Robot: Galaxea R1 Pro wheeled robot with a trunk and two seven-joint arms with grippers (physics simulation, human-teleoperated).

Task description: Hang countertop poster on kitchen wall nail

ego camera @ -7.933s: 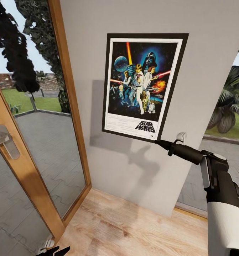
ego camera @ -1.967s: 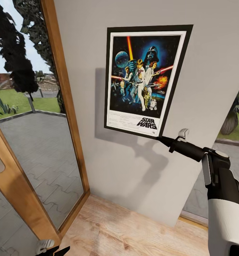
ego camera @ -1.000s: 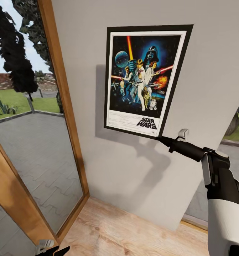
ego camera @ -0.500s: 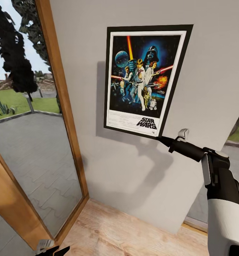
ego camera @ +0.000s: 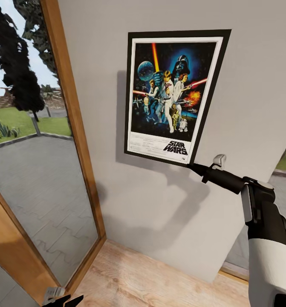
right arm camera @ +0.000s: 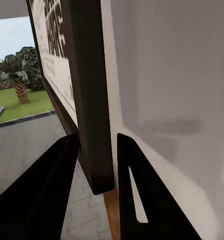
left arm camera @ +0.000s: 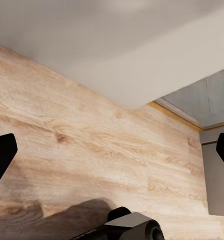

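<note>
1. The grey wall [ego camera: 168, 213] spans the head view; its left edge meets a wooden door frame [ego camera: 70, 128] with glass beside it.
2. The wood floor [left arm camera: 91, 150] lies bare below the wall.
3. The poster [ego camera: 172, 96] stands upright, held just in front of the wall, with bare wall on every side of it.
4. The right gripper [right arm camera: 96, 170] pinches the poster's lower right corner, one finger on each face.
5. The left gripper [left arm camera: 112, 155] hangs over the floor, fingers spread wide.
</note>
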